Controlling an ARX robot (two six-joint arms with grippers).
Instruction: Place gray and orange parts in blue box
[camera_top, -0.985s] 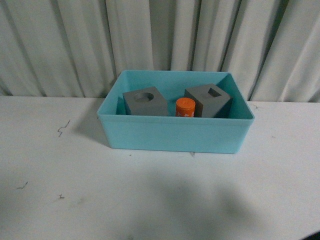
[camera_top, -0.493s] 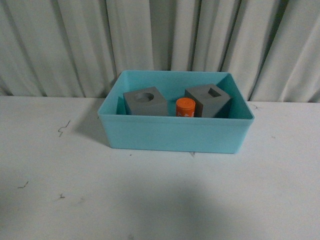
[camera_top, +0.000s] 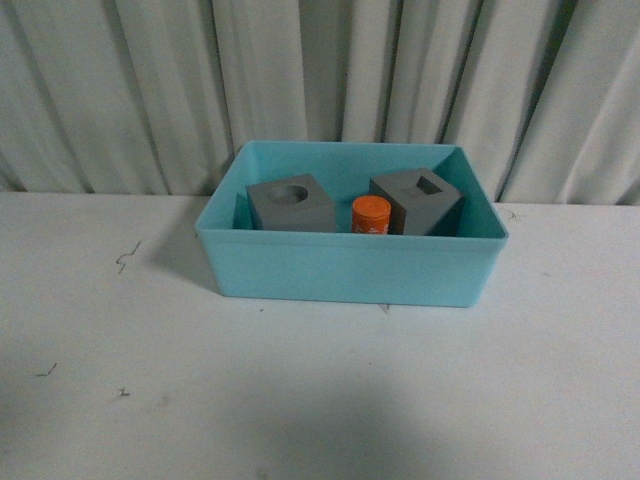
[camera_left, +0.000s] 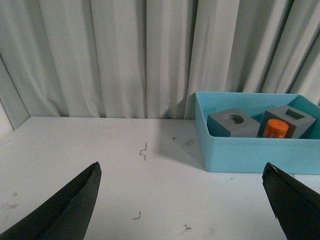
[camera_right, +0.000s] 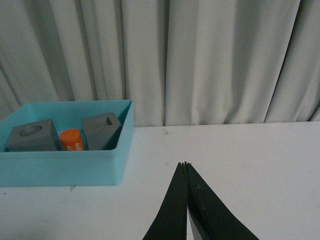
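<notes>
The blue box (camera_top: 350, 270) stands at the middle back of the white table. Inside it sit the gray cube with a round recess (camera_top: 290, 203), the orange cylinder (camera_top: 370, 214) and the gray cube with a square recess (camera_top: 418, 198). Neither arm shows in the front view. The left wrist view shows my left gripper (camera_left: 182, 172) open and empty, well short of the box (camera_left: 250, 155) and to its left. The right wrist view shows my right gripper (camera_right: 185, 164) shut on nothing, over bare table to the right of the box (camera_right: 65, 167).
A pleated pale curtain (camera_top: 320, 80) hangs close behind the table. Small dark scuff marks (camera_top: 125, 257) dot the white tabletop to the left of the box.
A shadow on the tabletop near the front edge has faded. The box and the parts in it have not moved.
</notes>
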